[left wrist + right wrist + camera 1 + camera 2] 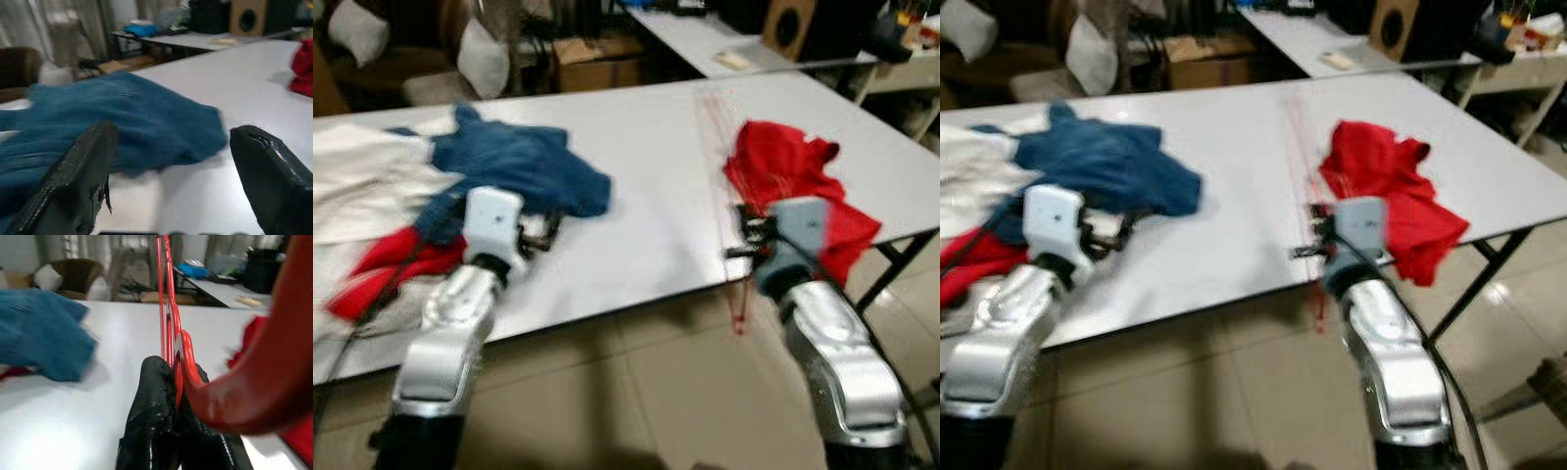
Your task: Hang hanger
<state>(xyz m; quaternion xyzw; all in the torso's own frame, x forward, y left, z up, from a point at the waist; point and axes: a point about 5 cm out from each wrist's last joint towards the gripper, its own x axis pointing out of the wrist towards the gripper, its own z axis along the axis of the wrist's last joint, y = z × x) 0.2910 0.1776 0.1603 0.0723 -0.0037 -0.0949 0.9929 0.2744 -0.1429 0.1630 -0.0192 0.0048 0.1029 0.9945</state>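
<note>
Right wrist view showed the right hand (178, 382) pinched tight on a thin red hanger (168, 323), the black fingers (151, 401) pressed together around its wire. The hanger was held up over the white desk (646, 196), overhanging its near edge beside a crumpled red garment (783, 171). The left hand (171, 166) reached low over the desk with fingers spread wide, facing a soft blue garment (122, 117).

On the table (646, 196) a shirt (514, 171) lies at the left, over a heap of clothes (362, 196) at the left edge. Another shirt (788, 181) lies at the right, near the front edge. The hanger (720, 166) is held up between them, just beside the right one. A second table (705, 39) stands behind.
</note>
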